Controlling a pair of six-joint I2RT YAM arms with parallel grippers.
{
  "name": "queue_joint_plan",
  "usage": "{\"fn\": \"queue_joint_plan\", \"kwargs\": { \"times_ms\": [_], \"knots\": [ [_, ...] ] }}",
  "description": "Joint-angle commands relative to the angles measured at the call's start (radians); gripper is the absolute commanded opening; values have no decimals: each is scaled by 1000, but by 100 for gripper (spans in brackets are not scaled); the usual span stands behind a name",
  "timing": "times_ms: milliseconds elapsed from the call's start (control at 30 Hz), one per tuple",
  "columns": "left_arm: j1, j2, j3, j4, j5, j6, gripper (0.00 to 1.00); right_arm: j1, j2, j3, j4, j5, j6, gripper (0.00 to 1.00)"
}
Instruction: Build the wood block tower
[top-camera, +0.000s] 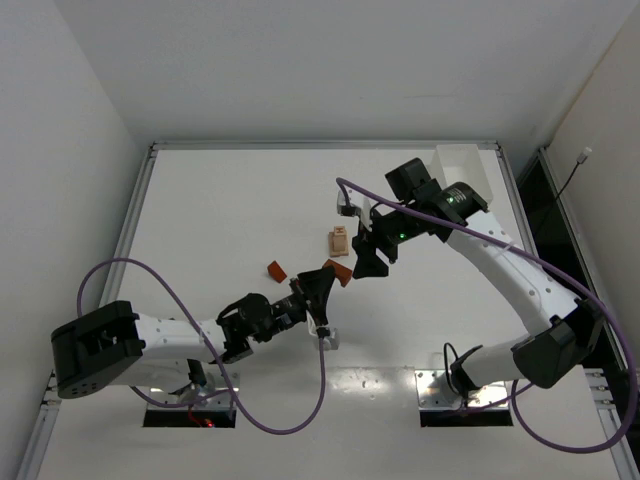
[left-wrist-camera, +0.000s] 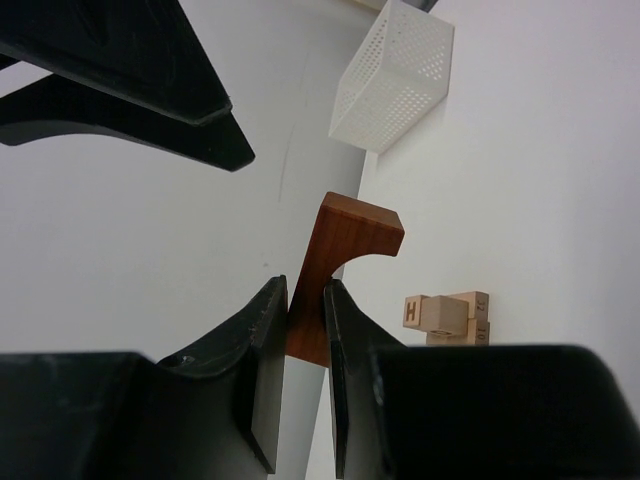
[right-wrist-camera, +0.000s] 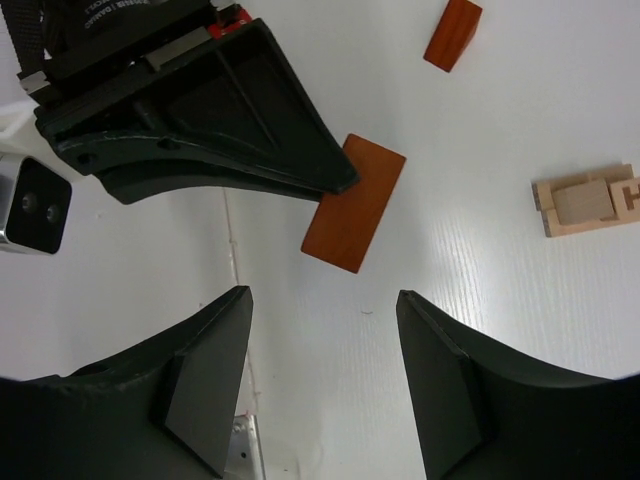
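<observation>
My left gripper (left-wrist-camera: 305, 305) is pinched nearly closed on the reddish-brown arch block (left-wrist-camera: 345, 255), gripping only one leg of it. My right gripper (right-wrist-camera: 322, 300) hangs spread wide with nothing in it, just above that block. In the overhead view the tan block stack (top-camera: 340, 240) sits near the arch at 12 o'clock, and a reddish wedge (top-camera: 276, 270) lies at 9 o'clock. With so little of the block gripped, I worry it could pivot. The two grippers are also crowded enough to clash, and a nudge would likely shift the held arch.
</observation>
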Motion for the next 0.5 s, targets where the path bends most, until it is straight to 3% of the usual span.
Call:
{"fn": "queue_joint_plan", "kwargs": {
  "times_ms": [0,267,467],
  "knots": [
    [2,21,33,97,11,-6,0,25,11,48,9,9,-42,57],
    [2,49,33,129,11,14,0,34,63,81,38,-11,51,58],
    [-8,155,60,233,-78,72,0,34,92,71,73,15,143,58]
  ]
}}
